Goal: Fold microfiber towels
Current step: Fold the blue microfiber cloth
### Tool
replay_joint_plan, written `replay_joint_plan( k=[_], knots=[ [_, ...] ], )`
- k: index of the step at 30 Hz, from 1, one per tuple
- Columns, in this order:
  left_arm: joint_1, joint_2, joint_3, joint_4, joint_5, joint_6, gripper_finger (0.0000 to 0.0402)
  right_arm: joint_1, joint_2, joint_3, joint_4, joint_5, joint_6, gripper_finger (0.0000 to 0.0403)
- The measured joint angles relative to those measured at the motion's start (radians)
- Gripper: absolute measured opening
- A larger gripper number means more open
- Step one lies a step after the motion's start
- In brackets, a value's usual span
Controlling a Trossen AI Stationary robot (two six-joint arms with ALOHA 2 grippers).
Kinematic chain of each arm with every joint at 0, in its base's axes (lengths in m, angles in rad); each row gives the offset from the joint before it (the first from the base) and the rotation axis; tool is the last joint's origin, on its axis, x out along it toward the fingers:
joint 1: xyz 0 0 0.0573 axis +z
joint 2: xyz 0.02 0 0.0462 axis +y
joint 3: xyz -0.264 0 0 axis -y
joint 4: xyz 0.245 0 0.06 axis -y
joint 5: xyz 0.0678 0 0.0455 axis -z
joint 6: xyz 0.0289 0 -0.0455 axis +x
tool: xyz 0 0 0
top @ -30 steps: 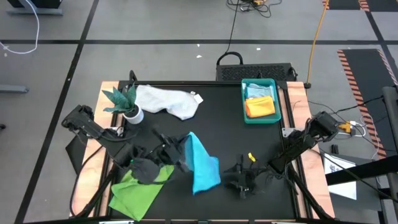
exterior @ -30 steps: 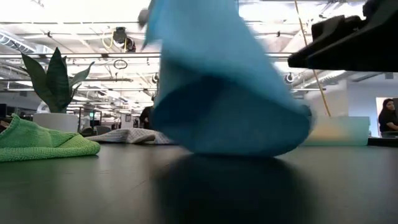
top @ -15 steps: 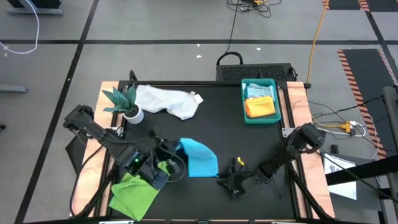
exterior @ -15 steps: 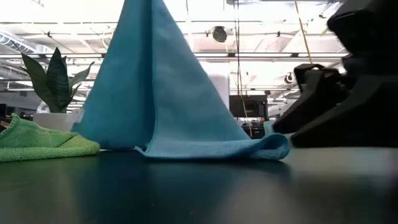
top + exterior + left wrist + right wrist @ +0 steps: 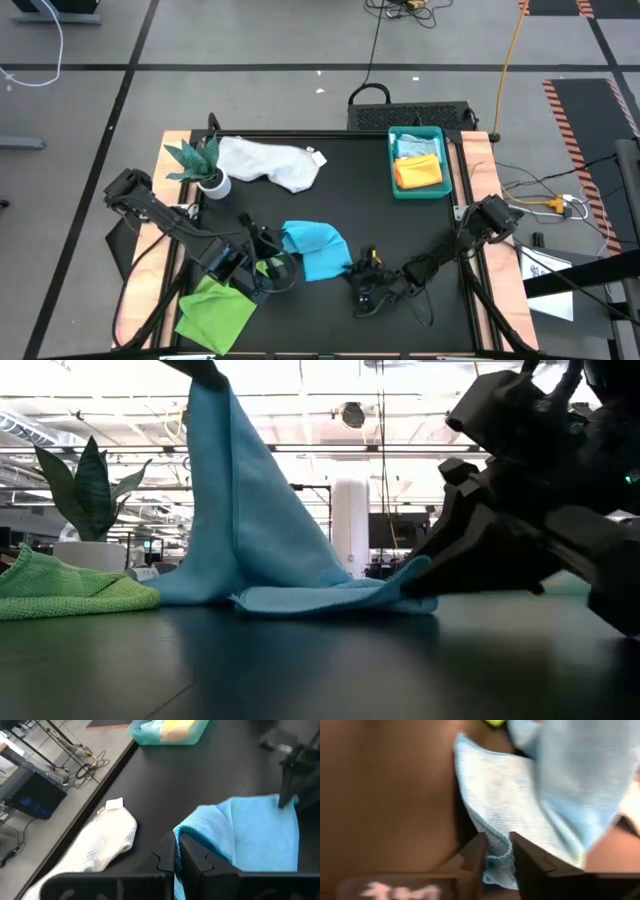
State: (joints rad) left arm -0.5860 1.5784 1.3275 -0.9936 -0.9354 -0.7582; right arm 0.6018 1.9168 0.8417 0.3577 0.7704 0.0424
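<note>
Two dark robot arms work a bright turquoise-blue microfiber towel [image 5: 312, 248] near the middle of the black worktop [image 5: 350, 180], just beside the lime green microfiber towel [image 5: 215, 310] that lies crumpled at the left arm's side. The left claw [image 5: 176, 854] is clenched on one edge of the turquoise cloth and holds it raised, so the fabric hangs in a tall peak in the low view. A second ago the cloth swung higher and spread wider; now its lower part has settled flat on the worktop, nearer the green towel. The right claw [image 5: 495, 851], which stood apart from the cloth a moment ago, has come in to the far corner and is closing, its fingers set on either side of the hem. That suggests both ends will soon be held, ready for stretching and folding. A white-grey microfiber towel [image 5: 270, 162] lies unfolded beside the small green plant in its white pot [image 5: 203, 165]. An orange microfiber towel [image 5: 419, 172] and a pale blue microfiber towel [image 5: 414, 148] sit in the teal plastic tray [image 5: 394, 180], well apart from the green towel.
</note>
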Motion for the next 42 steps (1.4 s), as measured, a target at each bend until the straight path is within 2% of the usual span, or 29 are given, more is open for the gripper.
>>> replay_joint_plan(
  k=[3,8,10,12,14,15,16,18,21,23,25,28,31,35,42],
  knots=[
    [-0.009,0.0,-0.008,0.0,0.025,-0.007,0.0006,0.008,-0.029,-0.002,-0.047,0.063,0.018,0.0015],
    [-0.074,0.0,0.011,0.016,0.038,-0.009,0.001,0.057,-0.153,-0.003,-0.111,0.116,0.068,0.0011],
    [-0.122,0.0,0.038,0.05,0.035,0.011,0.0009,0.088,-0.211,-0.003,-0.112,0.061,0.069,0.0006],
    [-0.179,0.0,0.066,0.096,0.011,0.05,0.0004,0.119,-0.279,-0.008,-0.089,-0.062,0.056,0.0003],
    [-0.233,-0.001,0.09,0.141,-0.06,0.076,0.0004,0.149,-0.348,-0.025,-0.03,-0.151,0.055,0.0003],
    [-0.257,-0.001,0.101,0.146,-0.106,0.072,0.0006,0.166,-0.382,-0.039,-0.008,-0.145,0.061,0.0004],
    [-0.275,-0.002,0.106,0.143,-0.156,0.053,0.0007,0.181,-0.415,-0.054,0.01,-0.112,0.074,0.0003],
    [-0.294,-0.003,0.107,0.107,-0.236,-0.008,0.0007,0.205,-0.484,-0.093,0.023,0.025,0.149,0.0002],
    [-0.29,-0.003,0.085,0.015,-0.263,-0.142,0.0004,0.217,-0.58,-0.182,-0.022,0.257,0.359,0.0002],
    [-0.264,-0.004,0.033,-0.011,-0.241,-0.233,0.0006,0.205,-0.628,-0.261,-0.083,0.311,0.51,0.0002],
    [-0.222,-0.004,-0.04,-0.009,-0.187,-0.302,0.0008,0.179,-0.658,-0.347,-0.105,0.298,0.669,0.0001],
    [-0.159,-0.003,-0.159,0.007,-0.115,-0.402,0.0004,0.131,-0.669,-0.47,-0.099,0.22,0.864,0.0002],
    [-0.097,-0.003,-0.275,0.036,-0.044,-0.497,0.0007,0.089,-0.669,-0.558,-0.096,0.126,0.978,0.0002],
    [-0.034,-0.003,-0.385,0.076,0.018,-0.558,0.0013,0.057,-0.669,-0.62,-0.083,0.089,0.982,0.0002],
    [0.002,-0.003,-0.425,0.132,0.061,-0.517,0.0009,0.051,-0.697,-0.624,-0.01,0.063,0.778,0.0021]
  ],
)
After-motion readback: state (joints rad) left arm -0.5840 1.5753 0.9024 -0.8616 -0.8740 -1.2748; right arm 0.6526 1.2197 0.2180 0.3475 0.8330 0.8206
